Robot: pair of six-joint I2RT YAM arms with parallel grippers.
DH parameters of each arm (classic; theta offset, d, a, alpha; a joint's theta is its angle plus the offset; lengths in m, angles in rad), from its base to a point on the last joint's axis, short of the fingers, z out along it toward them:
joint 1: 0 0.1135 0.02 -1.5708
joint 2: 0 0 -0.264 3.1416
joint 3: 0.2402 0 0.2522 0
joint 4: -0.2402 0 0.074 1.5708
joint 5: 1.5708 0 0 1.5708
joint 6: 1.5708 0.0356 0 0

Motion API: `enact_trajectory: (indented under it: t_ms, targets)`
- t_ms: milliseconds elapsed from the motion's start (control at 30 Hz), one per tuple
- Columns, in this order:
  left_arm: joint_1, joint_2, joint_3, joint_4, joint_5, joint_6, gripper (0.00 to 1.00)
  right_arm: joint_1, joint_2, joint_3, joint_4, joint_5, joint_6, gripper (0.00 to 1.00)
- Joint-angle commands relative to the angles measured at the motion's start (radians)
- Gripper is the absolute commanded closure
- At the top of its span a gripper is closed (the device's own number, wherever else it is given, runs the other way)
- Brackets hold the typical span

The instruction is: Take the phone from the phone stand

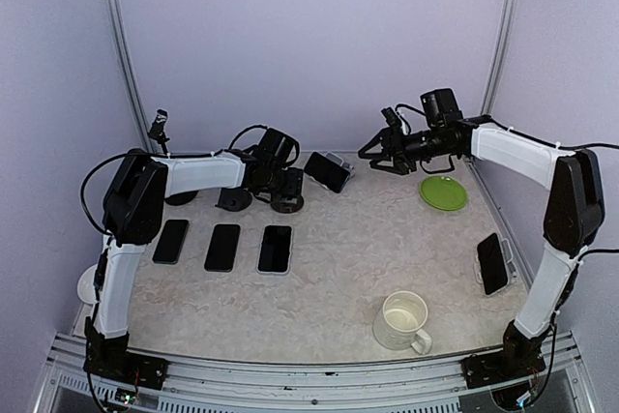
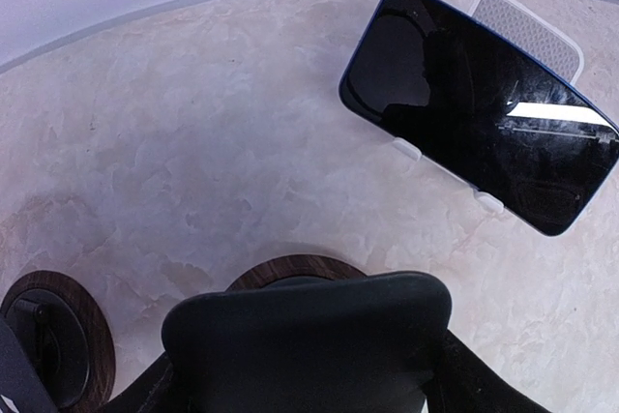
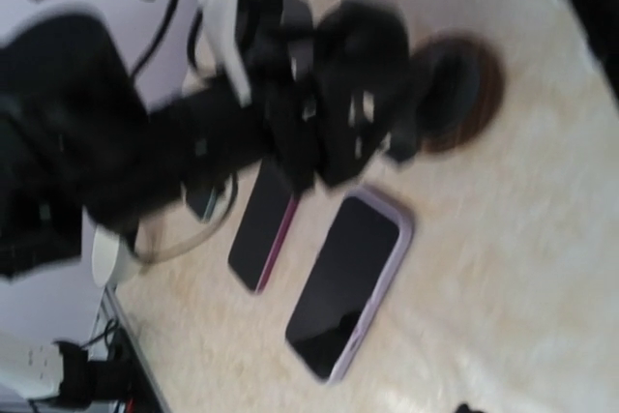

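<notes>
The phone (image 2: 479, 108) that the left arm faces sits landscape on a white phone stand (image 2: 530, 31) at the back of the surface (image 1: 368, 249). It leans back against the stand's ribbed plate, with its lower long edge caught in two small white lips. In the left wrist view its long axis runs on a slant from upper left down to lower right, screen up and dark.

The left claw (image 1: 290, 184) is low, just beside the phone. From it the phone lies ahead and off to the right, not yet touched. Only a broad dark part of that claw fills the bottom of its own camera view, so whether it is released or clenched cannot be told.

The right claw (image 1: 380, 155) hangs raised on the phone's other side, near a green plate (image 1: 443, 192). Its fingers are spread and there is nothing between them. Its own camera view is blurred.

Of the two, the left claw looks the nearer. A grasp would probably have to come across the phone's short width, lifting it up and away from the lips rather than sliding it along them.

A second phone (image 1: 493, 264) stands propped at the right edge of the surface, well apart from both claws
</notes>
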Motion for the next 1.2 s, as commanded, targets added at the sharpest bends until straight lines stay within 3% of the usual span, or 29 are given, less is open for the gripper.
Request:
enact_trajectory:
  t_ms: [0, 67, 267, 567, 1167]
  targets:
    - [0.002, 0.007, -0.006, 0.015, -0.014, -0.031, 0.26, -0.021, 0.091, 0.113, 0.003, 0.016, -0.025, 0.35]
    - [0.006, 0.002, -0.007, 0.005, 0.004, -0.035, 0.23, -0.029, 0.140, 0.169, -0.013, 0.012, -0.046, 0.35]
    - [0.009, -0.031, -0.042, 0.020, 0.056, -0.033, 0.01, -0.045, 0.305, 0.356, -0.060, 0.030, -0.116, 0.35]
    - [0.009, -0.192, -0.107, 0.081, 0.102, 0.027, 0.01, -0.057, 0.542, 0.613, -0.015, 0.045, -0.102, 0.40]
    - [0.016, -0.307, -0.084, 0.046, 0.206, 0.112, 0.01, -0.076, 0.868, 0.846, 0.166, 0.056, 0.011, 0.52]
